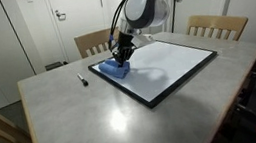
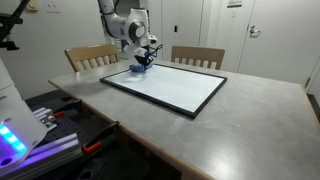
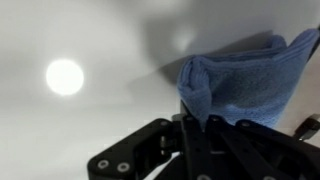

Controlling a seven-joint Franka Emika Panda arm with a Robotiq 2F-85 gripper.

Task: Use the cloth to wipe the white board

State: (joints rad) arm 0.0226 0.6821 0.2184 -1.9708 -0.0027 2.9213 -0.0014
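The hand [image 1: 122, 54] is clamped shut on the cloth [image 1: 114, 69], holding it down on the left corner of the white board [image 1: 172, 63], left of frame centre, likely so that it drags along when the arm sweeps. A marker [image 1: 82, 79] lies apart on the worktop [image 1: 95, 122].

Even overhead room light; soft sheen on tabletop [image 1: 115, 119]. Wrist view dim, blurred (round lamp glare on white board [image 3: 65, 76]).

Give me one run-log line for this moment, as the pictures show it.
end effector: shut on cloth | cloth: on a corner of white board | marker: on table, off the board
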